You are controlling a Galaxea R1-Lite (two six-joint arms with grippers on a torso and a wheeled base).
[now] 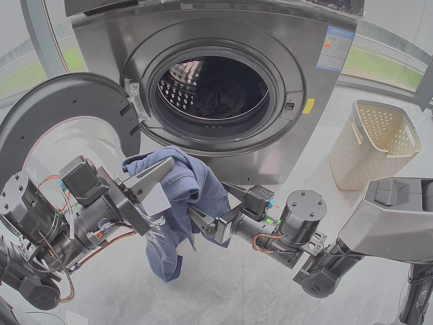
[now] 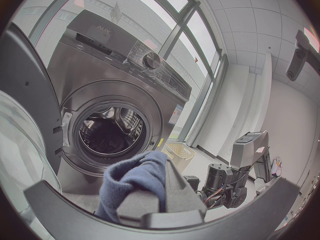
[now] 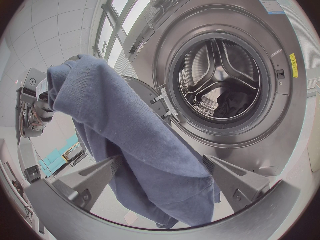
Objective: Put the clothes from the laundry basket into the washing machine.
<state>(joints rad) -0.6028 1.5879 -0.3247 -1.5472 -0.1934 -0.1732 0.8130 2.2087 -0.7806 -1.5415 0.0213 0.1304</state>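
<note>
A dark blue sweatshirt (image 1: 180, 195) hangs in the air just below the washing machine's open port (image 1: 212, 95). My left gripper (image 1: 164, 172) is shut on its upper fold; the left wrist view shows the cloth (image 2: 140, 177) pinched in that gripper (image 2: 162, 190). My right gripper (image 1: 205, 199) is open at the garment's right side. In the right wrist view the sweatshirt (image 3: 140, 130) drapes between that gripper's (image 3: 161, 160) spread fingers (image 3: 233, 180). Dark clothes (image 3: 233, 102) lie inside the drum. The cream laundry basket (image 1: 376, 145) stands on the floor to the right of the machine.
The round washer door (image 1: 67, 113) is swung open to the left, close behind my left arm. Grey floor (image 1: 225, 285) lies in front of the machine. Windows run behind and beside the machine.
</note>
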